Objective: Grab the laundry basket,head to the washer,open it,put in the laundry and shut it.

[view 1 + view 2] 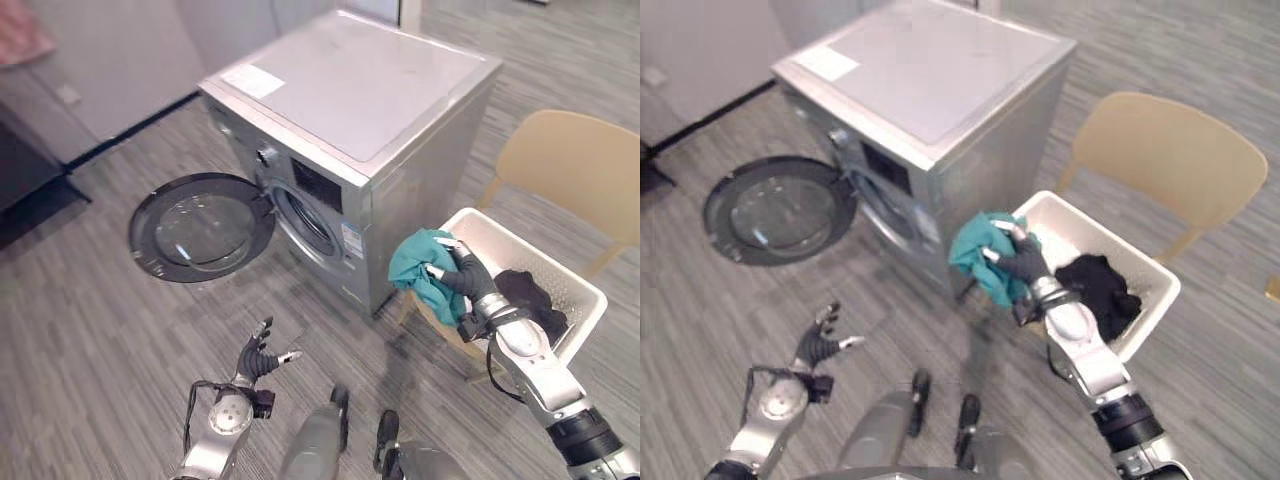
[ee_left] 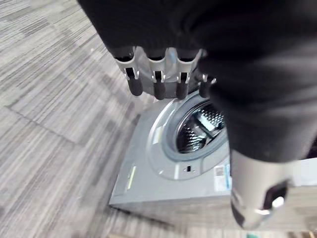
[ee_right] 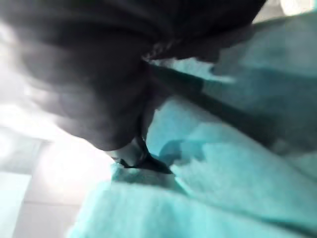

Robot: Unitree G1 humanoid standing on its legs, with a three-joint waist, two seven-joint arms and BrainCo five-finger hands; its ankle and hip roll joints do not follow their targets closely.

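Beside open washer (image 1: 350,150), right hand (image 1: 462,275) grips teal cloth (image 1: 425,270) drooping over basket (image 1: 560,275) rim

- washer (image 1: 380,110): silver-grey, dark door (image 1: 200,228) w/ clear glass
- basket (image 1: 580,290) beside it: white; cloth (image 1: 425,270) teal, other black (image 1: 535,300)
- chair (image 1: 580,165): tan
- floor (image 1: 90,330): grey striped

Stood on grey striped floor (image 1: 90,340): silver washer (image 1: 370,90), door (image 1: 200,228) swung open, with tan chair (image 1: 580,160) just beside.
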